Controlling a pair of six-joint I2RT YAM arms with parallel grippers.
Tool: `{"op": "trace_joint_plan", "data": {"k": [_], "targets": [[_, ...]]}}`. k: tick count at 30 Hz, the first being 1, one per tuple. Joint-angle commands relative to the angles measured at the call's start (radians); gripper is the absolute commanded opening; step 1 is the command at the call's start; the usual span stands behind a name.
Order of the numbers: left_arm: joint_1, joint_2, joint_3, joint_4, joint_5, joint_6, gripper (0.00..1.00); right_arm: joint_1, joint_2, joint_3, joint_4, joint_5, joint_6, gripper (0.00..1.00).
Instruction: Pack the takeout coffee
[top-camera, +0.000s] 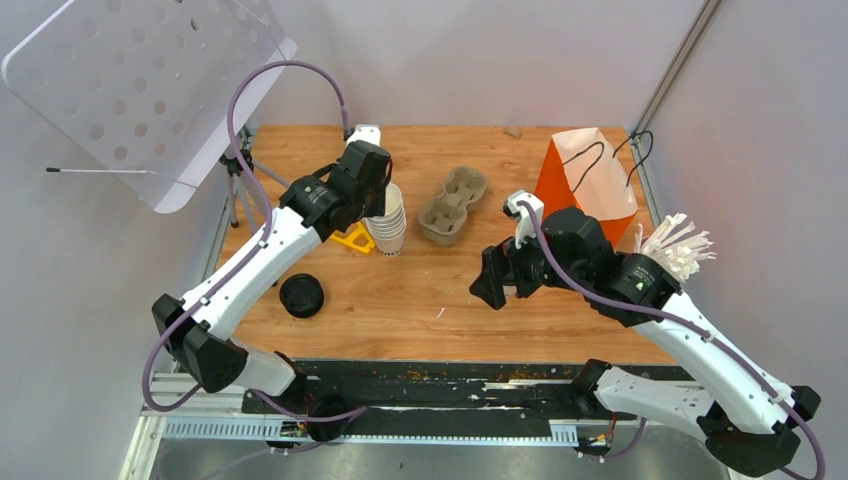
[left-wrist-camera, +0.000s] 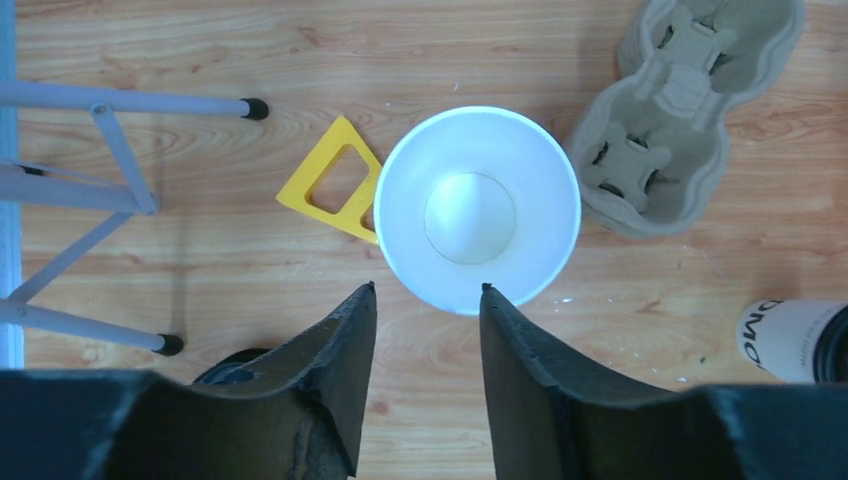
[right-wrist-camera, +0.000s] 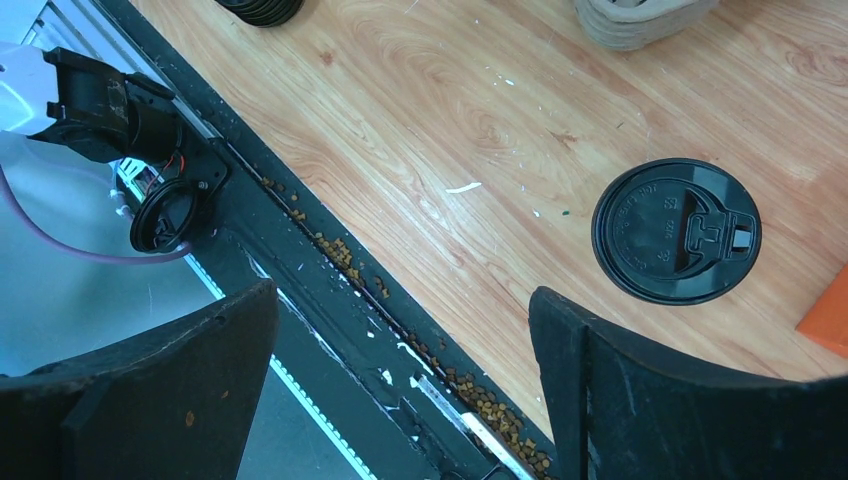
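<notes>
Right wrist view has the right gripper (right-wrist-camera: 402, 290) spread wide above the near edge of the table (right-wrist-camera: 420, 120), its two black fingers well apart with nothing between them. Just past the right-hand finger stands the takeout coffee (right-wrist-camera: 675, 230). Its round black lid faces straight up at the camera with the sip hole toward the right of the frame, so the cup's long axis runs vertical and the paper wall is hidden beneath the lid. A corner of the orange bag (right-wrist-camera: 825, 325) shows near it at the frame's edge.

In the left wrist view, the left gripper (left-wrist-camera: 427, 287) is partly open and holds nothing. Its fingertips frame the near rim of the stack of lidless white cups (left-wrist-camera: 478, 210), which is seen mouth-up from above; how high the tips sit over that rim cannot be told. A yellow triangular piece (left-wrist-camera: 335, 180) lies against the stack's left side, and the cardboard cup carrier (left-wrist-camera: 690, 110) lies just beside its right. A loose black lid (left-wrist-camera: 235, 372) peeks out by the left finger. At the right edge, well apart from the stack, the takeout coffee (left-wrist-camera: 790, 340) shows its lettered white wall.
</notes>
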Motion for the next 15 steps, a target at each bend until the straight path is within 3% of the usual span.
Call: {"op": "trace_joint_plan", "data": {"k": [1,15], "targets": [[0.058,0.016,0.017,0.068,0.059,0.052,0.47,0.005,-0.026,-0.002,-0.005,-0.003,-0.002,0.95],[0.126,0.053,-0.057,0.151,0.081,0.093,0.40,0.005,-0.041,-0.032,0.030,-0.011,-0.014,0.96]]}}
